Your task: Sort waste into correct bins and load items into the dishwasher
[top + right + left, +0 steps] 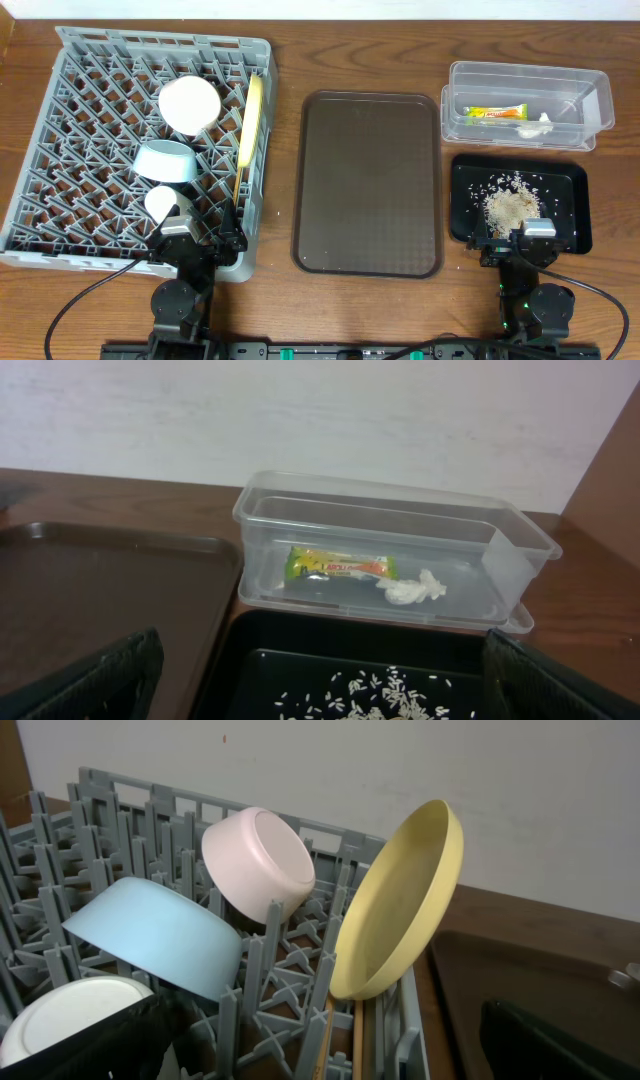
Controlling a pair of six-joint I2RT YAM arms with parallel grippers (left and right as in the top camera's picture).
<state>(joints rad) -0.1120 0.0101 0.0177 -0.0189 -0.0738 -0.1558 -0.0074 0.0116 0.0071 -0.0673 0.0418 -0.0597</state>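
The grey dish rack (70, 120) holds a white bowl (187, 103), a light blue bowl (165, 162), a small white cup (160, 202), the yellow plate (250, 120) standing on edge, and chopsticks (237, 190). The left wrist view shows the white bowl (258, 860), blue bowl (150, 935), plate (400, 905), cup (70, 1020) and chopsticks (357, 1040). The clear tub (590, 100) holds the wrapper (493, 113) and white scrap (535, 127). Rice crumbs (512, 205) lie in the black tray (570, 215). My left gripper (200, 243) is open at the rack's near edge. My right gripper (525, 240) is open at the black tray's near edge.
The brown serving tray (368, 180) lies between the rack and the bins. In the right wrist view the tub (520, 535) with the wrapper (340, 566) and scrap (412, 589) sits behind the black tray (300, 635) with crumbs (380, 695).
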